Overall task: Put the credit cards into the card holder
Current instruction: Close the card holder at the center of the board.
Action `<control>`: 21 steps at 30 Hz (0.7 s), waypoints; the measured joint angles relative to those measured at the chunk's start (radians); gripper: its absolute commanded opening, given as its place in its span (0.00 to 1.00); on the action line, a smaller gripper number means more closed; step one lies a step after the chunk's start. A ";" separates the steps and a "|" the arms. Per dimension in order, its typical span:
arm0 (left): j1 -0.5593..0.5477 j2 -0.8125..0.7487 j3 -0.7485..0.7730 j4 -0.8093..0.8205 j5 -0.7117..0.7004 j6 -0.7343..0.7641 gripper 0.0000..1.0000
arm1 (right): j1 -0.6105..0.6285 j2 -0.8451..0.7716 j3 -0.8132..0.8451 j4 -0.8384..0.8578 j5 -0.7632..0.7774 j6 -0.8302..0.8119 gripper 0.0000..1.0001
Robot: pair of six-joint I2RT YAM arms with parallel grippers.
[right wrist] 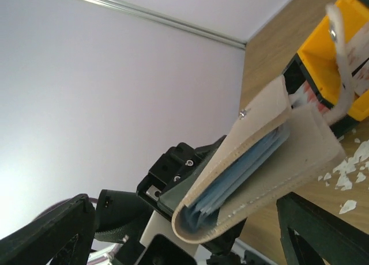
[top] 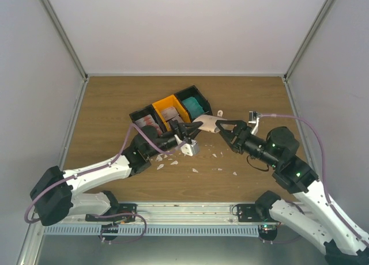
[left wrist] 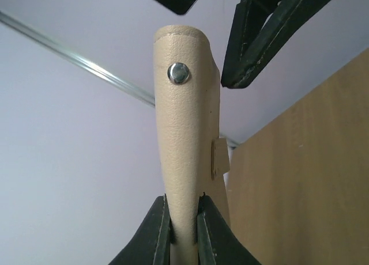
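Left gripper (left wrist: 183,207) pinches the beige card holder (left wrist: 185,132) upright; right gripper (top: 223,131) gapes wide around it. Light blue plastic sleeves (right wrist: 249,166) sit inside.

The card holder (top: 207,124) sits at frame centre, pinched in my left jaws, with my right jaws spread just right of it, so there is little gap. The bins (top: 164,100) wall off its upper left. Scraps (top: 173,162) litter the bench (top: 109,103) below centre. The upper right and far left lie open.

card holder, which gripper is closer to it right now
Left. The left gripper is shut on the card holder; the right gripper is open around its other end, not clamping it.
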 measured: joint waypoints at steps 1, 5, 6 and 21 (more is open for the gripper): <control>0.000 0.007 0.000 0.017 -0.002 0.046 0.00 | 0.000 0.009 0.000 0.006 -0.006 0.011 0.81; 0.000 0.021 0.000 0.080 -0.006 0.169 0.00 | 0.000 0.035 -0.002 0.023 -0.026 0.048 0.70; 0.000 0.024 0.001 0.097 -0.006 0.194 0.00 | 0.000 0.041 -0.002 0.026 -0.030 0.058 0.67; -0.005 0.006 -0.012 0.140 -0.006 0.156 0.85 | -0.001 0.057 -0.021 0.041 0.038 0.031 0.01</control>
